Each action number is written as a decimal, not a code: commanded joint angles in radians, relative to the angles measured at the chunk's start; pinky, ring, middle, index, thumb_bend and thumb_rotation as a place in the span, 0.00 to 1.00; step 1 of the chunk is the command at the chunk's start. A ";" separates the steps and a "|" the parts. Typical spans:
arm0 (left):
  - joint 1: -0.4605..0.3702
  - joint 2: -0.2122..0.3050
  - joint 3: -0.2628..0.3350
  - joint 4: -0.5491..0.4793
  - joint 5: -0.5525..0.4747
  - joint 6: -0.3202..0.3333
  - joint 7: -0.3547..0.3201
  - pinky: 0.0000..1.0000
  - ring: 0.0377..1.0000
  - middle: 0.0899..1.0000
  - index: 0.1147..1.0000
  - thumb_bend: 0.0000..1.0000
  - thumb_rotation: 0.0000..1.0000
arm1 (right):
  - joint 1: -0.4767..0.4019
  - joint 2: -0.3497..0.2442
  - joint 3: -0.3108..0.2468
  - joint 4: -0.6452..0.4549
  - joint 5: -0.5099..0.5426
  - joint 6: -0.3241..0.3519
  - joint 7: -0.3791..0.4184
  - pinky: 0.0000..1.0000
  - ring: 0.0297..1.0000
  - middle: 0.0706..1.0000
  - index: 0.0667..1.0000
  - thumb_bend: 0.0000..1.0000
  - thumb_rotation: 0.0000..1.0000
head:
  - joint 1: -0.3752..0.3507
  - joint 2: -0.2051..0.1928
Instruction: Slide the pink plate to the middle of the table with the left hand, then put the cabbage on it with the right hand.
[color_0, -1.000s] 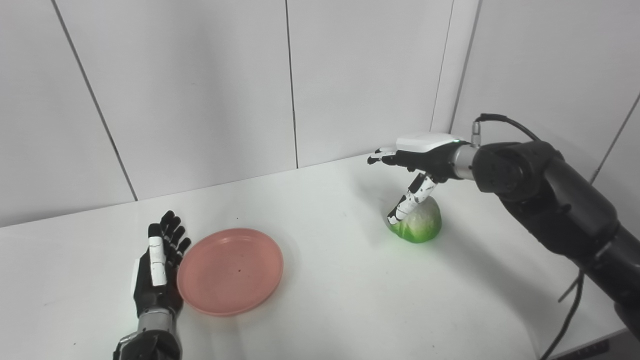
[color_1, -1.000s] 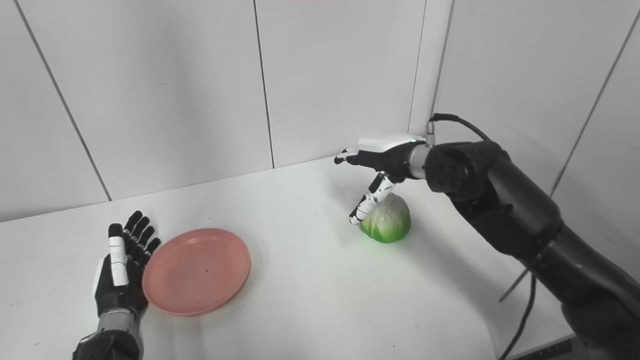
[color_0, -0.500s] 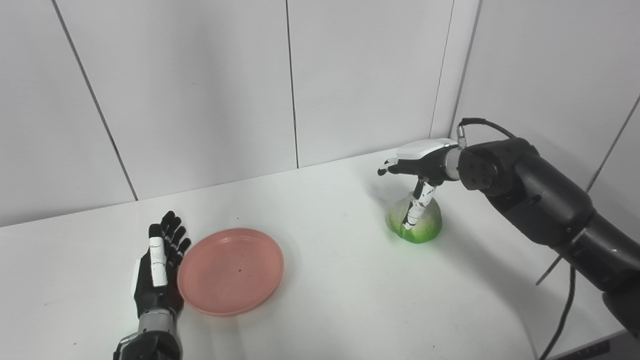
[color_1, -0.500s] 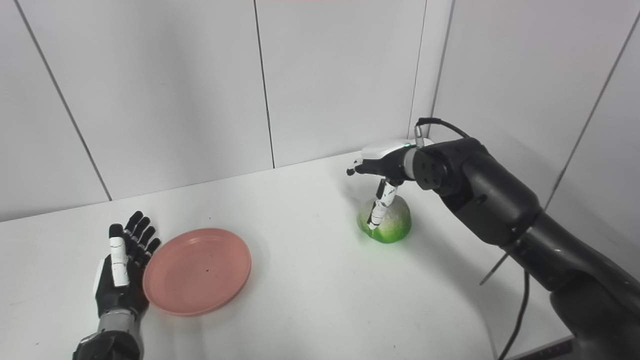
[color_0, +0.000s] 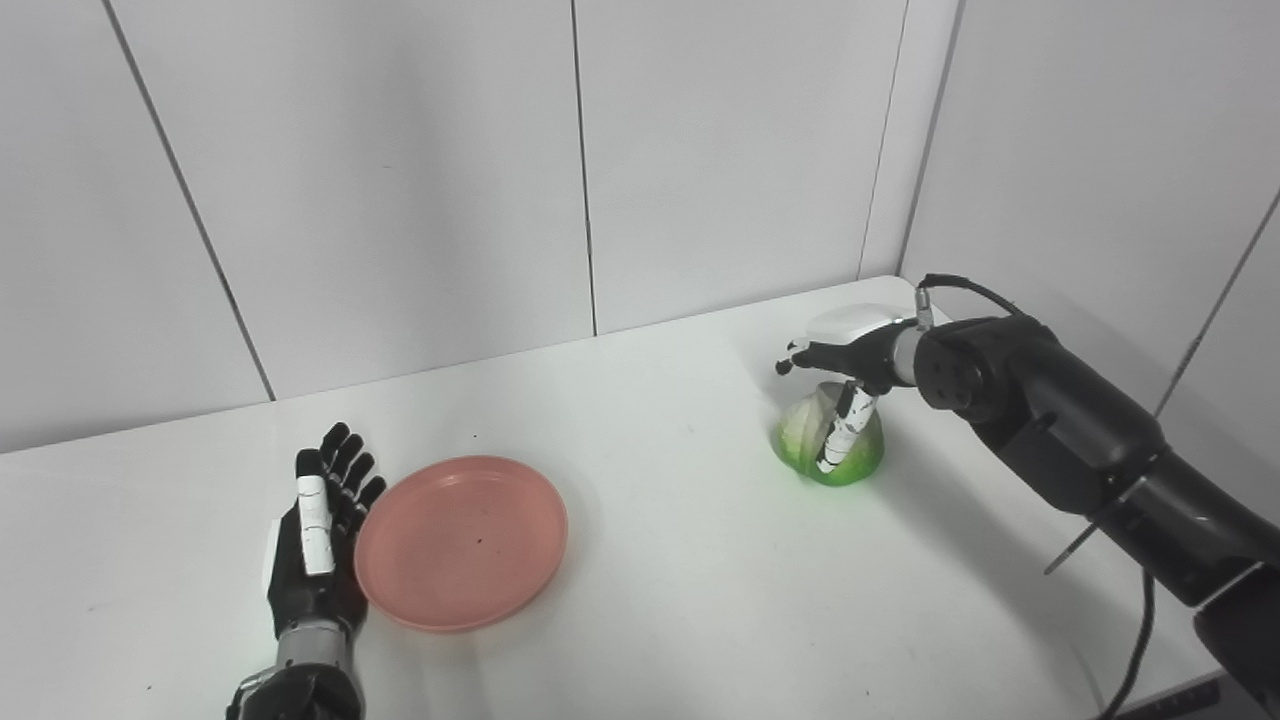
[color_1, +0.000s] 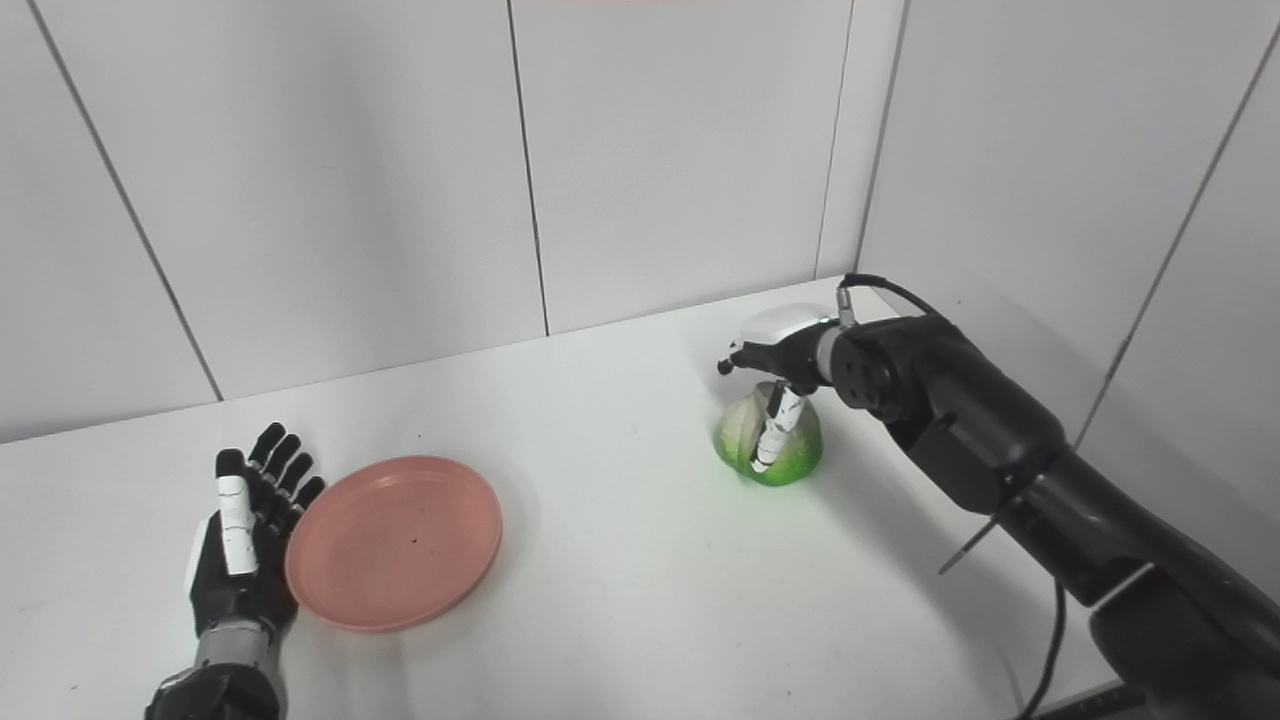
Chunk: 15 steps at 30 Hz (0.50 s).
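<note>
Right hand (color_0: 838, 352) sits open over the cabbage (color_0: 828, 446), nothing gripped; left hand (color_0: 315, 535) open beside the pink plate (color_0: 461, 541). Round cabbage could roll away.

No readable text, labels, brands, numbers or signs are seen anywhere in either view.

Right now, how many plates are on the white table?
1: a round pink plate lies left of centre, beside the open left hand. Nothing appears hidden.
</note>
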 joint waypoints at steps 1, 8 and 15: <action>0.003 -0.001 -0.005 -0.012 -0.002 0.005 -0.009 0.91 0.94 0.93 0.87 0.94 0.89 | -0.029 -0.014 -0.027 0.003 -0.005 -0.023 -0.045 0.80 0.97 0.97 0.88 1.00 0.34 | 0.000 -0.001; 0.004 -0.001 -0.005 -0.009 -0.003 0.007 -0.008 0.90 0.94 0.92 0.86 0.95 0.88 | 0.021 0.009 -0.070 0.037 0.062 -0.087 -0.144 0.72 0.87 0.92 0.82 1.00 0.31 | 0.003 0.004; 0.003 0.000 -0.007 -0.009 0.001 0.007 -0.008 0.88 0.94 0.92 0.85 0.96 0.89 | 0.019 0.018 -0.043 0.065 0.075 -0.066 -0.089 0.68 0.84 0.89 0.82 1.00 0.31 | 0.004 0.006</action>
